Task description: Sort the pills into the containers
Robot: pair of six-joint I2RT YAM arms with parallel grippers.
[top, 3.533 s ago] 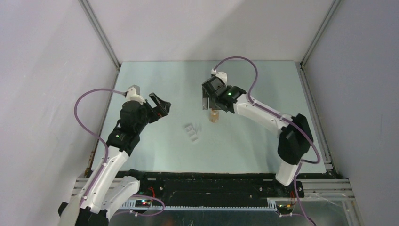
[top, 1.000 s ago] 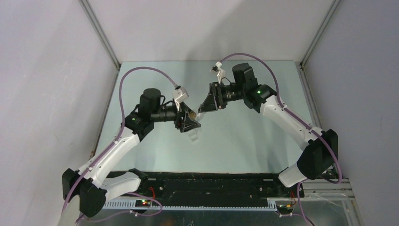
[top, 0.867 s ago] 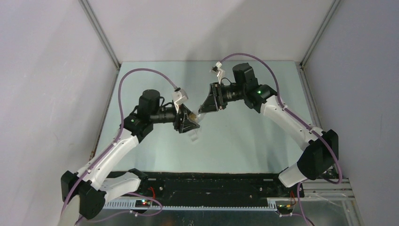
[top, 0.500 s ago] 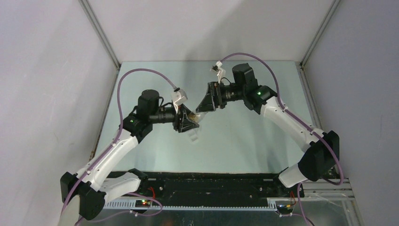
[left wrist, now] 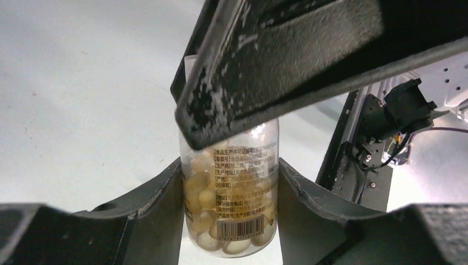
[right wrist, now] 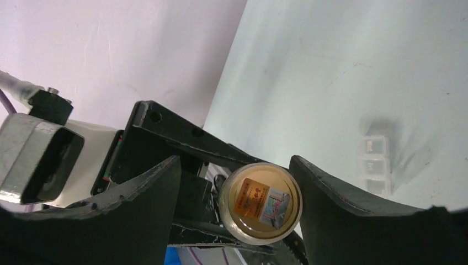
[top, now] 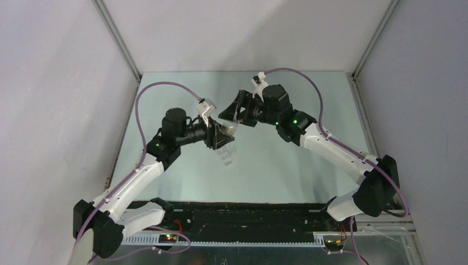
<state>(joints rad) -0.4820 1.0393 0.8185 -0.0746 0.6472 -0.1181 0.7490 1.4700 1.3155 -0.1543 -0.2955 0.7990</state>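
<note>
My left gripper (left wrist: 229, 165) is shut on a small clear bottle (left wrist: 232, 204), held off the table with a finger pressed on each side. Pale yellowish pills (left wrist: 207, 199) fill its lower part. In the right wrist view the bottle's cap (right wrist: 259, 203) faces the camera with an orange sticker on it. My right gripper (right wrist: 234, 160) stands open around that cap, with its right finger close against it and a gap on the left. From above, both grippers (top: 223, 135) (top: 232, 113) meet mid-table. The containers (top: 225, 159), a white translucent pill box (right wrist: 375, 163), lie on the table just below them.
The pale green table (top: 287, 160) is walled by white panels on three sides. A black rail (top: 248, 215) with the arm bases runs along the near edge. The right arm's cable (top: 298, 77) loops above the grippers.
The bottle has passed from my right gripper to my left, which has closed on it. My right gripper let go, opened and swung left over the cap.
</note>
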